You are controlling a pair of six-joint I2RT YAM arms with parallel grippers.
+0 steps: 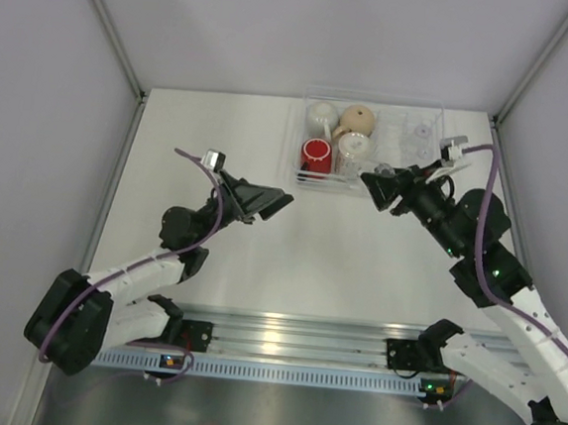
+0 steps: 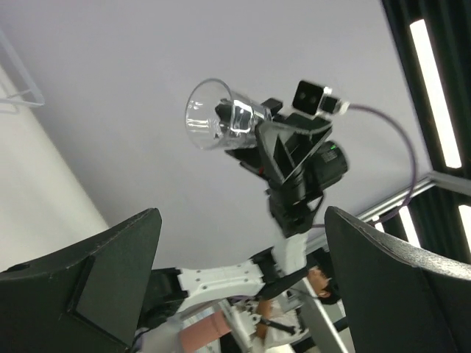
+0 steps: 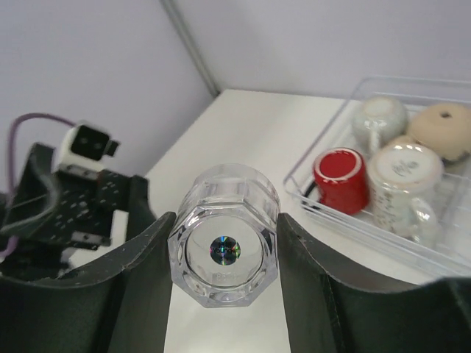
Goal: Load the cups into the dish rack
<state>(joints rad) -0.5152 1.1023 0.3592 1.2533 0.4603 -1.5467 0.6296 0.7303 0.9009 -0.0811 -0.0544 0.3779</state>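
Currently the right gripper (image 1: 381,186) is clamping a clear glass (image 3: 224,239) at the dish rack's (image 1: 422,165) six o'clock rim; its slick walls could slip. The left gripper (image 1: 265,203) is gaping, empty.

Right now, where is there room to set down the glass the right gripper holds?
Crowded: left half of the dish rack, with white mug, tan mug, red mug and a clear cup. Its right half looks freer, though clear glasses sit there. Bare table: left of the rack, and in front of it between the left gripper and right gripper.
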